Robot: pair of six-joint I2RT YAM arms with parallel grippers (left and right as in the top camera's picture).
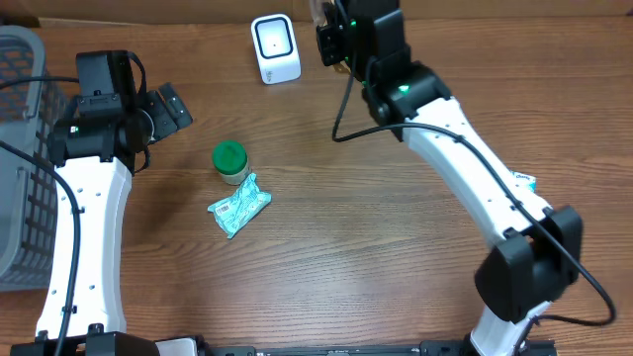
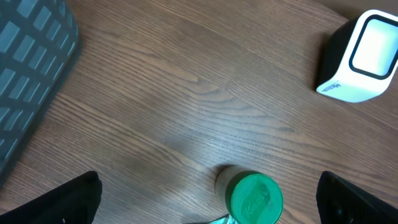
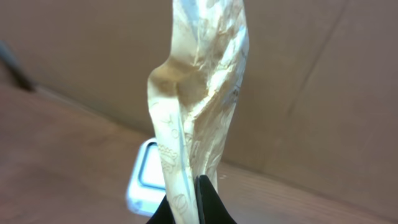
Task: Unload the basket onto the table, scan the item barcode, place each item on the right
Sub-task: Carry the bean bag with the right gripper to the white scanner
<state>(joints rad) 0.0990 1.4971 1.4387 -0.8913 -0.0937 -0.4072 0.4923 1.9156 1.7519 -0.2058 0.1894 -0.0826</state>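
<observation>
Pinching lower edge of pouch (image 3: 199, 93) with right end effector (image 3: 194, 208), fingers squeezed together on it. Held upright in air, cream, crinkled, faint print, barcode not discernible. Just behind, lower: white scanner (image 3: 144, 182) on desk (image 1: 376, 247). Further off: left end effector (image 1: 170, 107) spread wide, holding nothing, near green-lidded jar (image 1: 229, 158).

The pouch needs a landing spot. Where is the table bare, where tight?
Bare wood: the wide stretch between the teal packet and the right arm; also between scanner and left gripper. Tight: around the green-lidded jar beside the packet, and by the basket.
</observation>
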